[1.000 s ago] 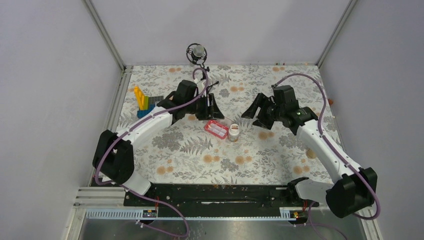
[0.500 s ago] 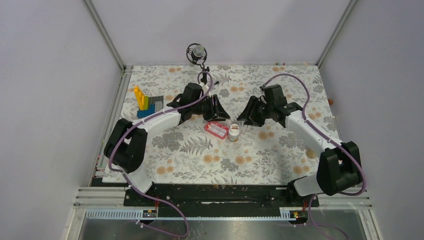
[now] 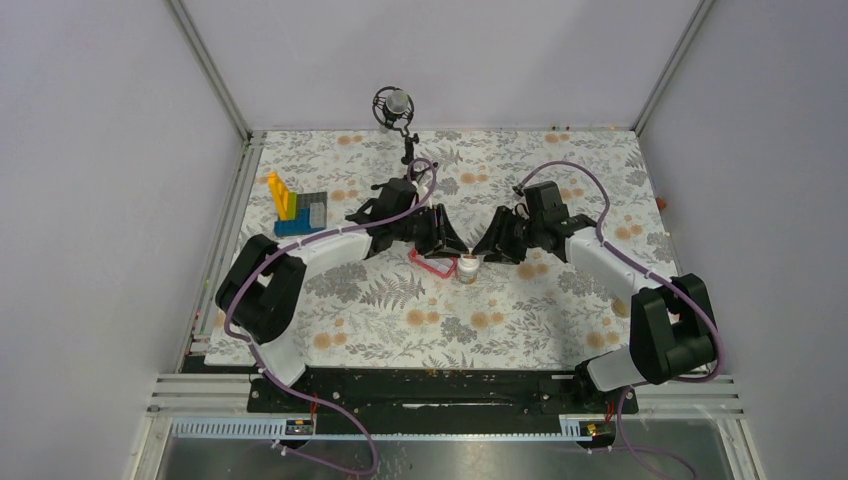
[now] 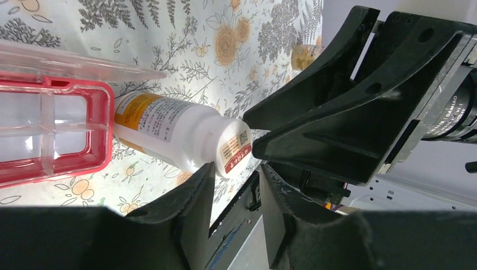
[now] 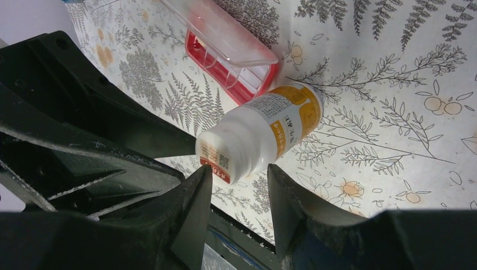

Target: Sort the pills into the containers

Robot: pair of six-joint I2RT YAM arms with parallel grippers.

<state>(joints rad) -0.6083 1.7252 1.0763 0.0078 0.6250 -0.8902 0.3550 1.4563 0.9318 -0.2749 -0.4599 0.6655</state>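
The white-capped, orange-labelled bottle [image 3: 467, 268] stands mid-table, right beside the pink compartment box [image 3: 432, 264], whose clear lid [image 4: 73, 59] is open. My left gripper [image 3: 446, 246] is open just behind the box and bottle. In the left wrist view the bottle [image 4: 180, 135] lies just beyond its fingertips [image 4: 202, 180]. My right gripper [image 3: 485, 250] is open and faces the left one. The bottle's cap [image 5: 225, 154] sits just ahead of its open jaws. The box's compartments [image 4: 50, 135] look empty. A small yellowish bottle [image 4: 306, 55] shows far off. No pills show.
A blue, yellow and grey toy-brick block [image 3: 295, 208] stands at the left back. A black stand with a round head [image 3: 396, 105] sits at the back edge. Walls close in the flowered cloth on three sides.
Both arms have swung inward and down, so the two open grippers now meet nose to nose over the bottle and box. The bottle and box have not moved.
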